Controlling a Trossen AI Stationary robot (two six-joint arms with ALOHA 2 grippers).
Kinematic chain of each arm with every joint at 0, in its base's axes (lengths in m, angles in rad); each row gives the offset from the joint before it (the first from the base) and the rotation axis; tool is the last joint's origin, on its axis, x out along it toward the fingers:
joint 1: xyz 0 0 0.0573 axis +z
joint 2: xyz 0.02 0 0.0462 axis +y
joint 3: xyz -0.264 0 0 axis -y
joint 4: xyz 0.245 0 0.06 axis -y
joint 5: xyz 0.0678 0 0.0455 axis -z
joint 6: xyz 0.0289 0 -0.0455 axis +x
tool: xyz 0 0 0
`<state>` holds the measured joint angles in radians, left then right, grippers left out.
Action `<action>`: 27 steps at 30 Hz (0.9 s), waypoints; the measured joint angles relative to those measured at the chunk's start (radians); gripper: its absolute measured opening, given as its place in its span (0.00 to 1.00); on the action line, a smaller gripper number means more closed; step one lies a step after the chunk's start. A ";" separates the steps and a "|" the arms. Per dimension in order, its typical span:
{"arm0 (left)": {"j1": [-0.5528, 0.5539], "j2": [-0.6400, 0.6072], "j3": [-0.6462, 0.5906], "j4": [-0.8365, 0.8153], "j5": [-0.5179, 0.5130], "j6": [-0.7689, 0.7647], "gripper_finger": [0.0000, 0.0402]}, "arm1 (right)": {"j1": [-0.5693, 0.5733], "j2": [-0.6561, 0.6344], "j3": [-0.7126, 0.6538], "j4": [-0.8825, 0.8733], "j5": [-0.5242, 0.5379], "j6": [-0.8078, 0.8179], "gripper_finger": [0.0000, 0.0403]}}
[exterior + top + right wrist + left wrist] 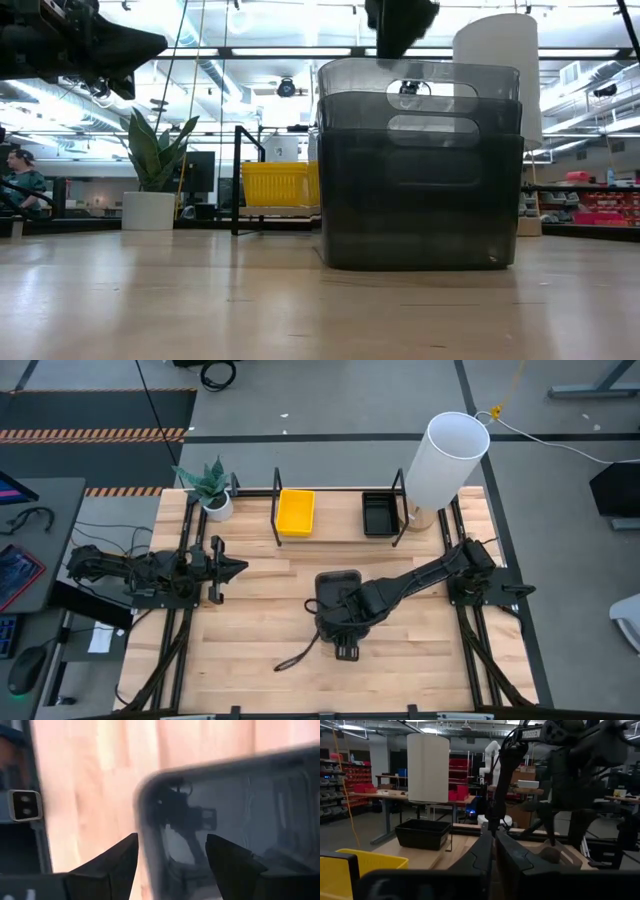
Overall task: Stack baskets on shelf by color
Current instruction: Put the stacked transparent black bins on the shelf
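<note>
The dark grey baskets (338,588) sit nested in one stack (420,165), standing by its bottom on the table's middle. My right gripper (172,865) is open and points down just above the stack's rim near a rounded corner (145,815), one finger outside and one over the inside. In the low view the right gripper (400,25) hangs above the rim without touching it. On the shelf (277,510) at the far edge rest one yellow basket (295,512) and one black basket (380,515). My left gripper (225,568) waits shut at the table's left.
A tall white cylinder (445,460) stands at the shelf's right end, and a potted plant (212,495) at its left. A dark cable (300,655) hangs from my right arm above the table. Bare wood stretches between the stack and the shelf.
</note>
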<state>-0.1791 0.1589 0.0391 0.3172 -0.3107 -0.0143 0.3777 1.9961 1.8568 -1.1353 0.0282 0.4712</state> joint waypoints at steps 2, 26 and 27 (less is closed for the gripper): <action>0.000 0.000 0.000 0.000 0.000 0.000 0.08 | 0.026 -0.001 -0.007 0.028 0.045 -0.017 0.58; 0.000 0.000 0.000 0.000 0.000 0.000 0.09 | 0.022 -0.006 -0.248 0.135 0.082 -0.065 0.48; 0.000 0.000 0.000 0.000 0.000 0.000 0.09 | 0.022 -0.006 -0.249 0.142 0.082 -0.067 0.46</action>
<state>-0.1790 0.1589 0.0391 0.3172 -0.3107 -0.0143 0.3997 1.9901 1.6077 -0.9934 0.1104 0.4042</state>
